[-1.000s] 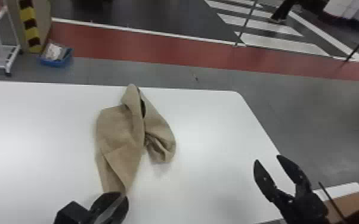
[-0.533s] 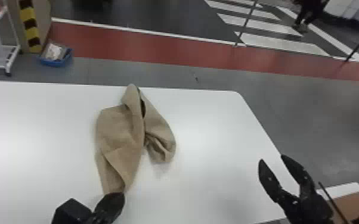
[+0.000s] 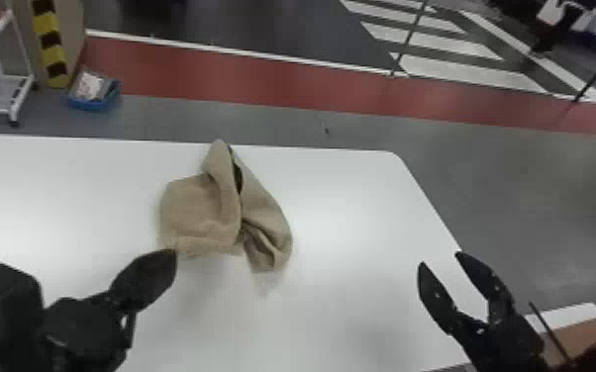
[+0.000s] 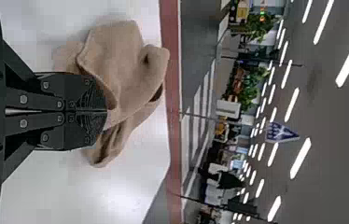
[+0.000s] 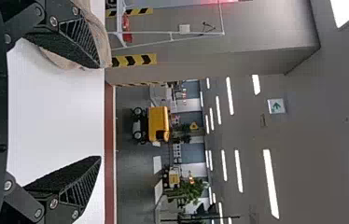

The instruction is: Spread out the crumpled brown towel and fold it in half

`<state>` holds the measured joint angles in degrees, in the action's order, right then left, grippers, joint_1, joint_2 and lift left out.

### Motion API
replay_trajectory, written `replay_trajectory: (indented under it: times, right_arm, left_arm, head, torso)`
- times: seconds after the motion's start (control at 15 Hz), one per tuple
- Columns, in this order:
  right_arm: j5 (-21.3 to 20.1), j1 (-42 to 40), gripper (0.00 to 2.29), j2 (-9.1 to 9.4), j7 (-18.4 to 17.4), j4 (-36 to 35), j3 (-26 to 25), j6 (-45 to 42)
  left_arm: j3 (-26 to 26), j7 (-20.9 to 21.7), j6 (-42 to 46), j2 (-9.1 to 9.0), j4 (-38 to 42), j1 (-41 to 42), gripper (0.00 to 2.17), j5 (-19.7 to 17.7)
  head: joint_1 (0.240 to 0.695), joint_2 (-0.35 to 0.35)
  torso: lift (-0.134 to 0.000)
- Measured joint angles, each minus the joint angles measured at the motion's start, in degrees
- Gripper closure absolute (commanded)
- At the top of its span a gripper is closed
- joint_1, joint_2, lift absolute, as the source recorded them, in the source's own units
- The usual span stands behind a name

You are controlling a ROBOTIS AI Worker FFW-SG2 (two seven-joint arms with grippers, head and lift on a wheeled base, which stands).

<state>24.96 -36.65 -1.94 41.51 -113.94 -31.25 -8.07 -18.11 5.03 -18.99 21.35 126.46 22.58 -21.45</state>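
In the head view, the brown towel (image 3: pixel 198 208) is crumpled on the white worktop (image 3: pixel 351 222), with its near part raised to the left pincer (image 3: pixel 174 252). The left wrist view tells more about this pincer: its two fingers are pressed together, and the cloth is caught at their tips. The right pincer (image 3: pixel 440 259) is well apart from the towel; both head and right wrist views show it wide open and empty. The right wrist view also gives a yellow vehicle (image 5: pixel 158 123) in the room behind, while the head view gives a blue tray (image 3: pixel 91 103) on the floor.
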Motion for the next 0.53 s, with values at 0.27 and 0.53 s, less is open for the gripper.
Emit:
replay_trajectory:
  times: [0.27, 0.53]
  right_arm:
    - [-6.47, 2.29, 0.23, -0.7, 0.47, 1.0, 1.62, 4.39]
    - [-15.31, 5.54, 0.29, -0.55, -5.85, 1.23, 9.23, 7.1]
  left_arm:
    - [9.74, -2.17, 1.42, 0.01, 1.36, 0.53, 1.35, -6.46]
    - [12.53, -2.32, 4.29, -0.43, -2.47, 0.31, 1.35, -6.84]
  head:
    - [0.695, -0.319]
    - [0.695, -0.218]
  torso:
    - [-0.123]
    - [-0.123]
